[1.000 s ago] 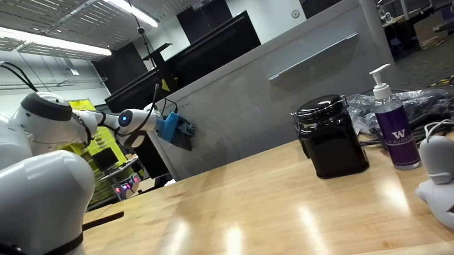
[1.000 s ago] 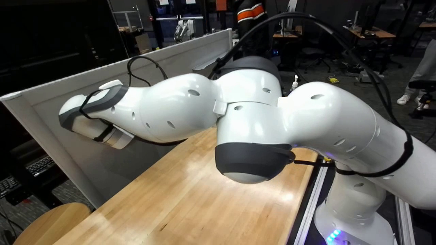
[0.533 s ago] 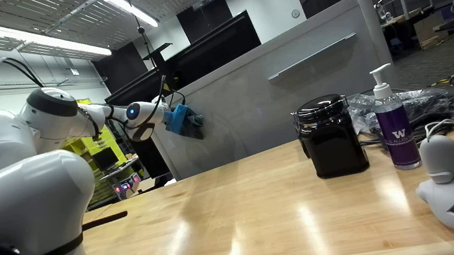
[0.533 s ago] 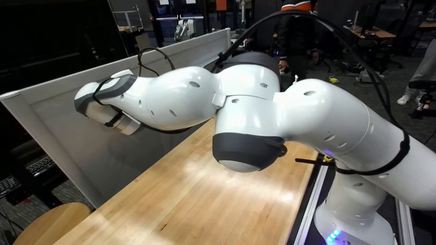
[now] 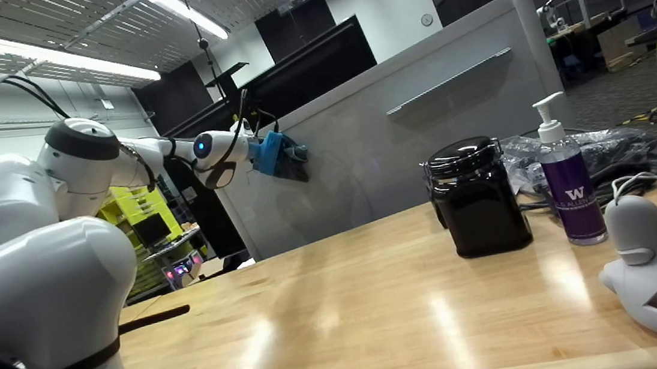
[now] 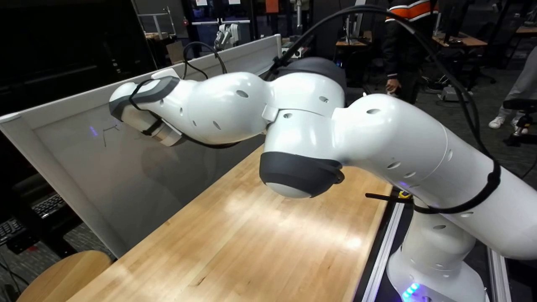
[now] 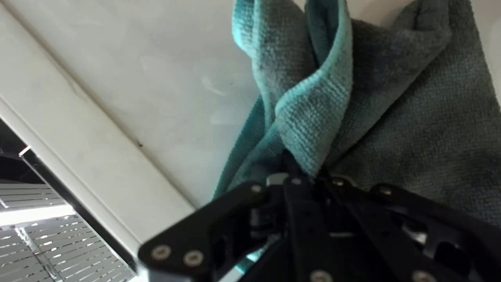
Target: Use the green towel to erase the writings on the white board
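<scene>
White board [image 5: 373, 150], going left to right. Left end: a purple patch [image 6: 93, 131] is showing; ink or glare, can't tell. Just right of it a dark angled stroke [image 6: 110, 128] is sitting on the surface, so erasing isn't complete. Next, in an exterior view the arm [image 6: 226, 109] is blocking part of the board; can't call what's behind it. At the arm's end the gripper [image 7: 303, 176] is clamping the green towel [image 7: 375, 78] by a bunched fold, loose cloth spreading out over the board face. Towel is hanging toward the board's left end, at or just off the surface; can't confirm contact. Right of the towel, the board is showing no writing I can make out. Further right, the black jar [image 5: 477, 197] and pump bottle [image 5: 571, 185] are standing on the table [image 5: 363, 289], well apart from the towel.

My read: pickup is done, wiping is partway at best. Remaining: that dark stroke, the purple patch if it's ink, then a check of whatever the arm is hiding.
</scene>
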Available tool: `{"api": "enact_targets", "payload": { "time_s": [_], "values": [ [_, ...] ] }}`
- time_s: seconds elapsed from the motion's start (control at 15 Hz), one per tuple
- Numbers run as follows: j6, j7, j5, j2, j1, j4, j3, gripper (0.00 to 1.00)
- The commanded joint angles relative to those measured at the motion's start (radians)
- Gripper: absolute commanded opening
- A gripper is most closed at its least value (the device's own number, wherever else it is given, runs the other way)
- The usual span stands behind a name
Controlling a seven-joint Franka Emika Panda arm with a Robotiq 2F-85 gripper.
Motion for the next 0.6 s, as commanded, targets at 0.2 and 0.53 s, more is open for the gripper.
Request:
{"api": "enact_targets", "payload": {
  "time_s": [0.2, 0.53],
  "values": [
    [0.062, -0.004, 0.005, 0.020, 0.053, 0.028, 0.005, 0.02],
    [0.106, 0.009, -0.005, 0.048, 0.123, 0.051, 0.031, 0.02]
  ]
}}
